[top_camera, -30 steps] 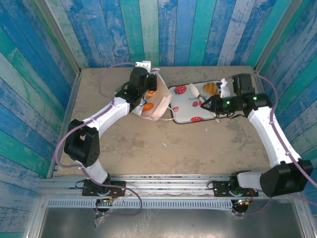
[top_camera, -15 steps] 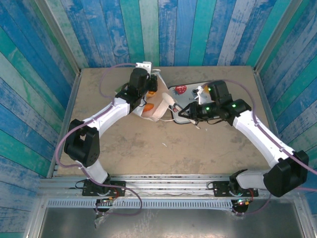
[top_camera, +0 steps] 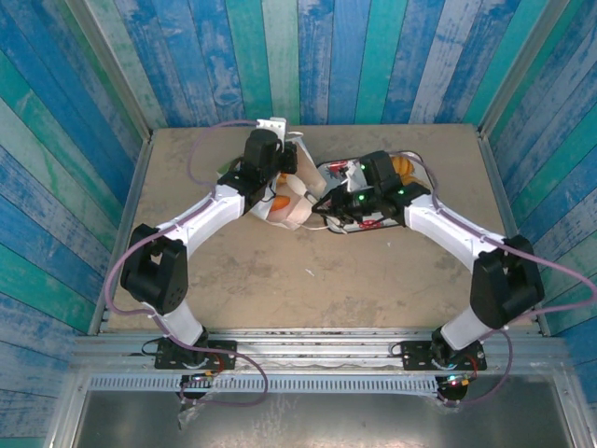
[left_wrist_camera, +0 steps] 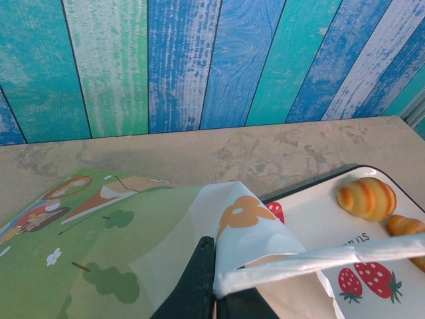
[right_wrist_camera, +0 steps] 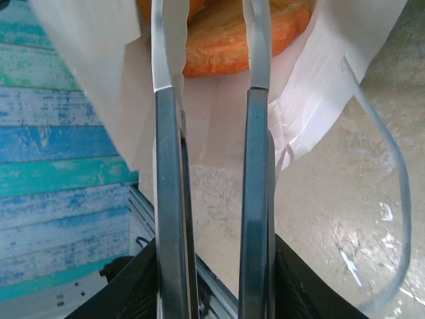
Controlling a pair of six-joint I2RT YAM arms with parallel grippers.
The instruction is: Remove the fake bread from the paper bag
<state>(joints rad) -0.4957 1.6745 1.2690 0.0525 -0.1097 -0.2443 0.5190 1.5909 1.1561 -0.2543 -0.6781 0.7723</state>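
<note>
two breads (right_wrist_camera: 226,40) inside bag (top_camera: 291,201), mid far edge of table (top_camera: 280,280), mouth toward right arm. left gripper (left_wrist_camera: 214,292) pinches bag rim. right gripper (right_wrist_camera: 216,266) clamps tongs (right_wrist_camera: 255,166), tips slightly apart; bread dead ahead, long axis crosswise.

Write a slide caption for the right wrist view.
Metal tongs, held by the right gripper, point at orange fake bread inside the white paper bag.

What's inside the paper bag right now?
At least two orange fake breads lie inside the paper bag, with the metal tongs pointing in at them. The bag's walls hide anything deeper, so the count is unclear.
</note>
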